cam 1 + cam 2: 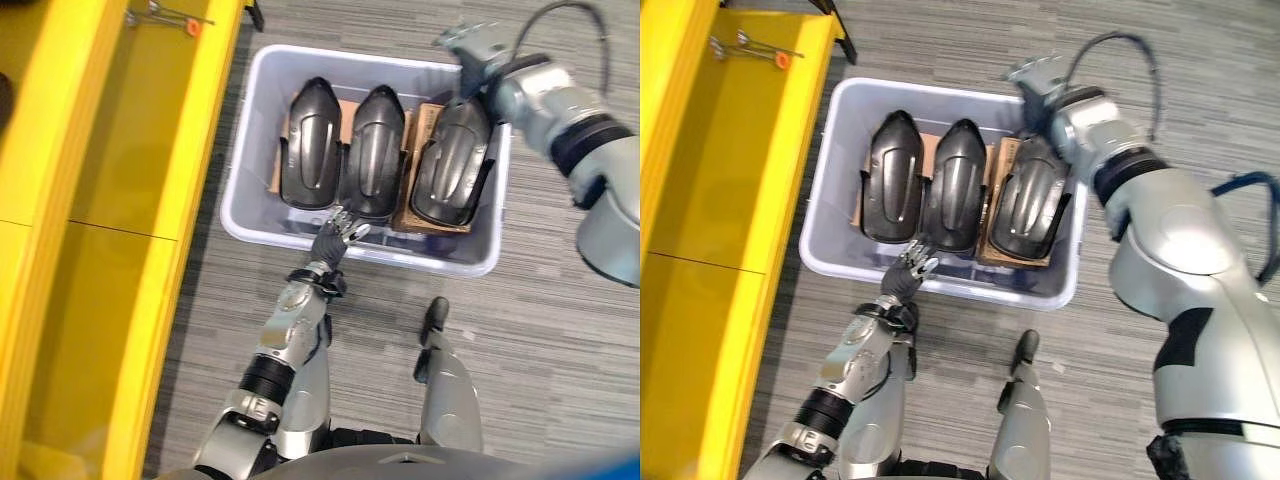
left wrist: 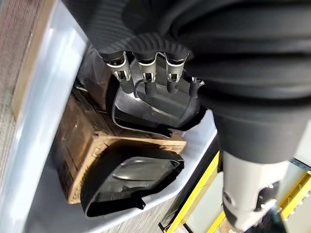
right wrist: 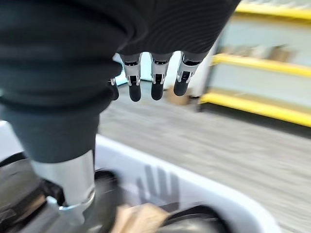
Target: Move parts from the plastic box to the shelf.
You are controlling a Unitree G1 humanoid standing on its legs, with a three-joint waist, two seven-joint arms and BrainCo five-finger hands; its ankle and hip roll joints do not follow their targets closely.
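A pale plastic box (image 1: pixel 243 140) stands on the floor and holds three black moulded parts on cardboard: left (image 1: pixel 310 145), middle (image 1: pixel 374 150) and right (image 1: pixel 452 165). My left hand (image 1: pixel 338 232) is at the box's near rim, just before the middle part. Its fingers (image 2: pixel 146 73) are straight over that part (image 2: pixel 150 109) and hold nothing. My right hand (image 1: pixel 470 45) hovers over the box's far right corner, above the right part. Its fingers (image 3: pixel 156 80) are straight and empty, with the box rim (image 3: pixel 194 184) below them.
The yellow shelf (image 1: pixel 160 140) runs along the left, close beside the box. Small metal tools with an orange piece (image 1: pixel 175 17) lie at its far end. Grey striped carpet (image 1: pixel 560 350) surrounds the box. Another yellow shelf (image 3: pixel 257 104) shows in the right wrist view.
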